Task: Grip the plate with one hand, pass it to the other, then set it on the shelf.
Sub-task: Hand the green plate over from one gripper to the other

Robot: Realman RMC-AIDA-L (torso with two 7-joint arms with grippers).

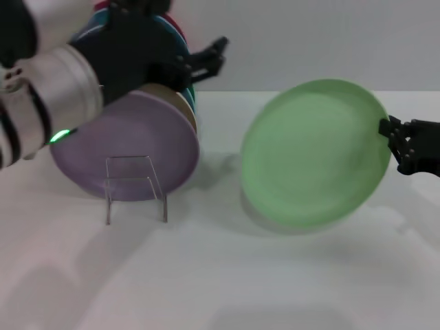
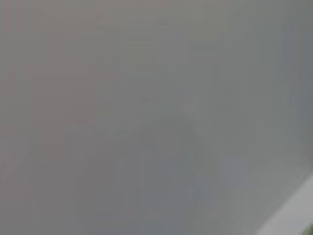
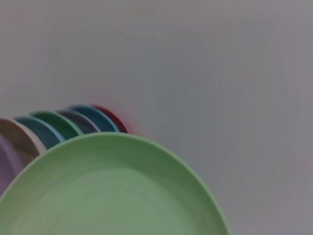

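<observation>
Right gripper (image 1: pixel 389 130) has its jaws clamped on the plate (image 1: pixel 313 151) rim, plate tilted, held above the counter (image 1: pixel 275 289), right of the shelf (image 1: pixel 135 185). Step: handover pending. Left gripper (image 1: pixel 214 56) hovers far-left, jaws apart, w/ nothing held; next it must reach the free rim.

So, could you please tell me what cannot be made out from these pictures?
- Head view: the left gripper and its arm hide most of the stacked plates behind the lilac plate.
- Head view: the right gripper holds the plate at its rim; its arm is cut off by the edge.
- Left wrist view: blurred grey, nothing recognisable.
- Right wrist view: the plate hides that gripper.
</observation>
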